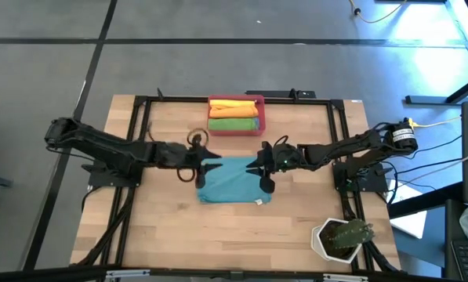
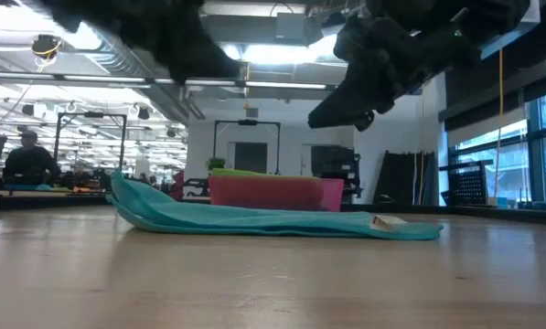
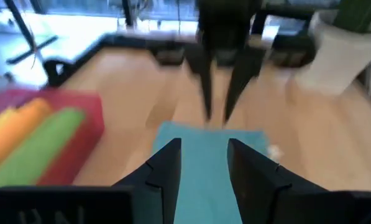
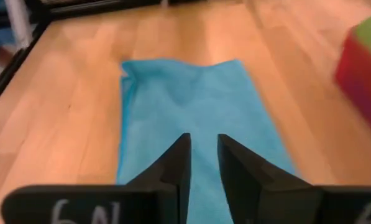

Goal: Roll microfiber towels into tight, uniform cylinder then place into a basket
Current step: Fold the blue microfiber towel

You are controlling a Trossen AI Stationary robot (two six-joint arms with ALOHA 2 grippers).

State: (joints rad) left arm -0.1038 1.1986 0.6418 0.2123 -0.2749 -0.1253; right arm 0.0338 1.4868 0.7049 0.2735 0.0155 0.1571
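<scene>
Two dark, matte six-joint arms, black cabling along the links. Left gripper [image 3: 202, 165]: two black, wedge-shaped fingers. Right gripper [image 4: 202, 163]: matching black fingers, white handwritten characters on the block behind them; green indicator light at its wrist.

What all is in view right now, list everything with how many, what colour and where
teal towel: one, teal-blue, flat at table centre
rolled towels: three, yellow, orange, green, in the basket
basket: one, red-pink, far edge of the table
plant pot: one, white, holding a green plant, near right corner
table: one, light wood
person: one, seated in the room behind
left gripper: dark, fingers apart, above the towel's left edge
right gripper: dark, fingers apart, above the towel's right edge
</scene>
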